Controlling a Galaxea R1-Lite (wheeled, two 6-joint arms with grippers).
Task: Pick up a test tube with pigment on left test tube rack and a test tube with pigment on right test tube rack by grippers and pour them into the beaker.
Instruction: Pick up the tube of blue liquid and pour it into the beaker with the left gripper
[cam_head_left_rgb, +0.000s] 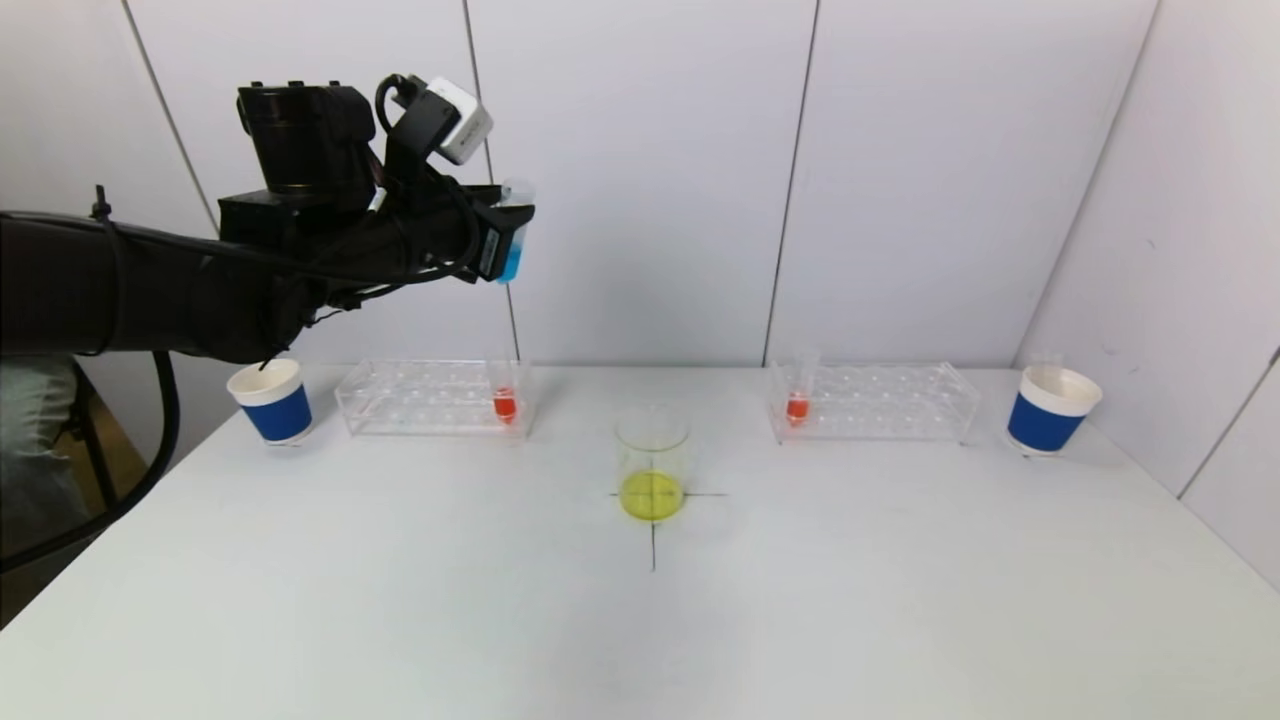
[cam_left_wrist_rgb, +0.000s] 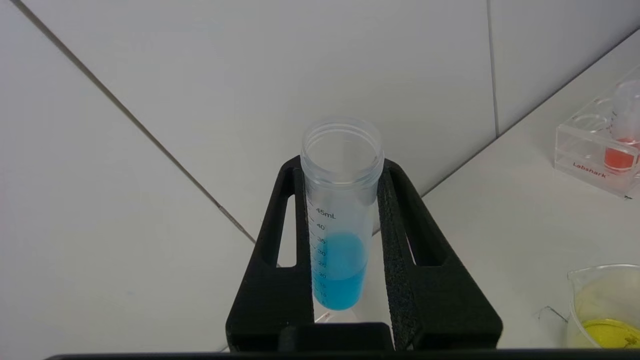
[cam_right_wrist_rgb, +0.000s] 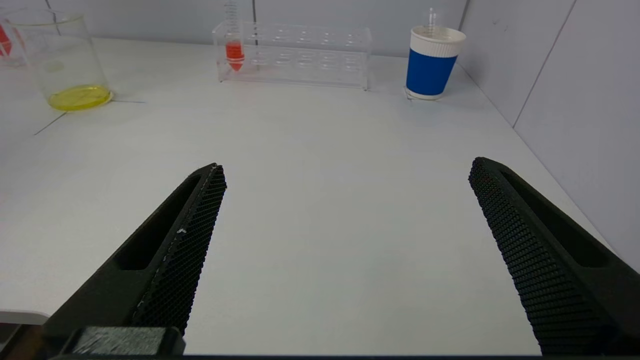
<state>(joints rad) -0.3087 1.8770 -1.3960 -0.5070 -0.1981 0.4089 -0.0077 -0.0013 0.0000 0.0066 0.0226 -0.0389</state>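
My left gripper (cam_head_left_rgb: 505, 235) is shut on a clear test tube with blue pigment (cam_head_left_rgb: 512, 258), held upright high above the left test tube rack (cam_head_left_rgb: 430, 398). In the left wrist view the tube (cam_left_wrist_rgb: 340, 240) sits between the black fingers (cam_left_wrist_rgb: 395, 240). The left rack holds a tube with red pigment (cam_head_left_rgb: 504, 403). The right rack (cam_head_left_rgb: 875, 402) holds another red tube (cam_head_left_rgb: 797, 406). The glass beaker (cam_head_left_rgb: 652, 465) with yellow liquid stands at the table's middle on a black cross. My right gripper (cam_right_wrist_rgb: 345, 170) is open and empty over the table, out of the head view.
A blue-and-white paper cup (cam_head_left_rgb: 273, 401) stands left of the left rack, another (cam_head_left_rgb: 1053, 410) right of the right rack. White walls close the back and right side. The table (cam_head_left_rgb: 640, 620) is white.
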